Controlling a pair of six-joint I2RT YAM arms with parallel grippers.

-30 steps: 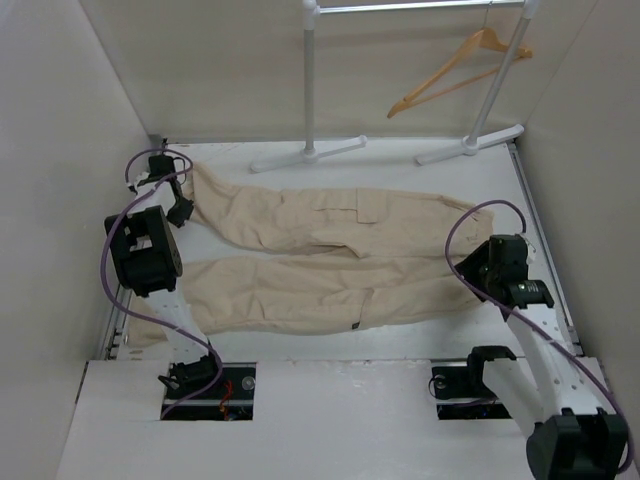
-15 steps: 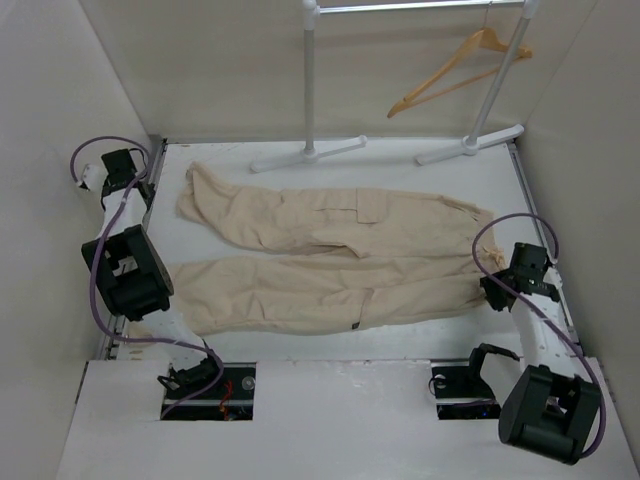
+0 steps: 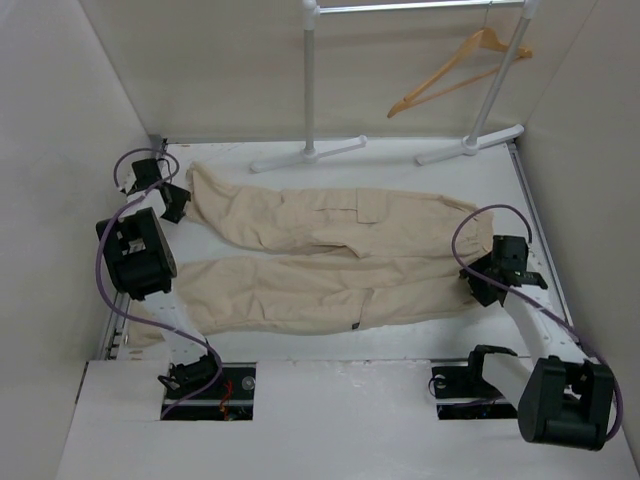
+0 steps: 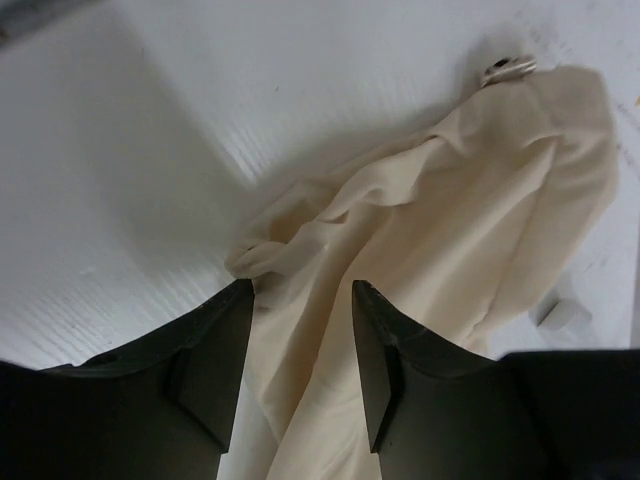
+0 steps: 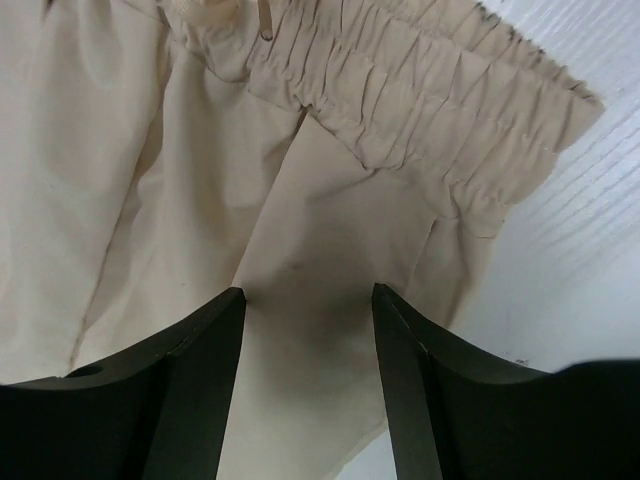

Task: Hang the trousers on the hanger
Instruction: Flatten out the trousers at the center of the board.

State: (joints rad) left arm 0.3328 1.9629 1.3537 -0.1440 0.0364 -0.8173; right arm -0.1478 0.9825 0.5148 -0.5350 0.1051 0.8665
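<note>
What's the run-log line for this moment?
trousers: flat on table | hanger: on rack, untouched | left gripper: open over leg cuff | right gripper: open over waistband

The trousers [image 3: 330, 255] cover most of the table [image 3: 330, 347]. Bare strips remain along the near edge, along the far side in front of the rack [image 3: 309, 90] feet, and narrowly by the right wall [image 3: 590, 150]. The rack's two posts and splayed feet block the far edge, and the gap between the posts is open. The hanger [image 3: 450, 72] hangs high by the right post, which crosses it in the top view. The left gripper [image 4: 300, 300], jaws spread over a leg end, sits close to the left wall [image 3: 60, 120], with bare table beyond the cloth. The right gripper [image 5: 308, 300], jaws spread over the waistband, has bare table to its right.
</note>
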